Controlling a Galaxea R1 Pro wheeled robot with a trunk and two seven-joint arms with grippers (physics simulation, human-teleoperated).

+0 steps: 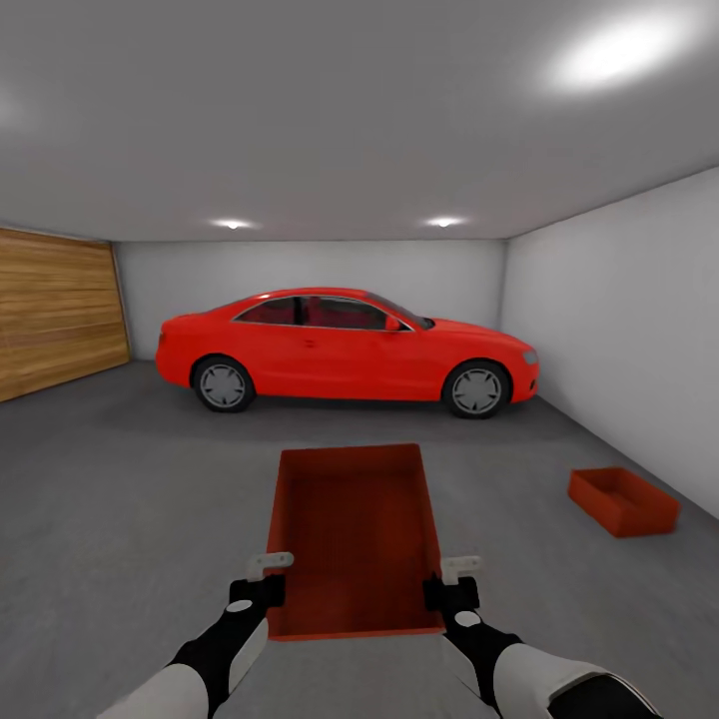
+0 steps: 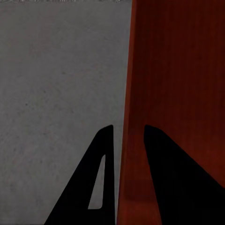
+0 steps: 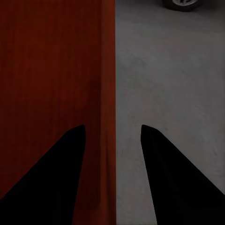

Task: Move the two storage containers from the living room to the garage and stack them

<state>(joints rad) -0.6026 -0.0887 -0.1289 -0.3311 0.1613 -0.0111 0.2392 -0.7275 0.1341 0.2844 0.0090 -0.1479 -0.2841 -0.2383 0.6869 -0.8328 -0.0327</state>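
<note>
I am in the garage with one orange-red storage container point(image 1: 355, 539) level between my arms over the dark concrete floor point(image 1: 120, 519). My left gripper point(image 1: 268, 577) is shut on its left wall point(image 2: 129, 93), with a finger point(image 2: 173, 178) inside the box. My right gripper point(image 1: 454, 581) straddles the right wall point(image 3: 108, 93). Its fingers point(image 3: 173, 183) stand wider than the wall, and grey floor shows between the wall and the outer finger. The second storage container point(image 1: 623, 500) lies on the floor to the right, near the side wall.
A red car point(image 1: 345, 350) is parked across the far end. A wood-panelled door point(image 1: 55, 310) fills the left side, and a pale grey wall point(image 1: 619, 330) runs along the right. Open concrete lies between me and the car.
</note>
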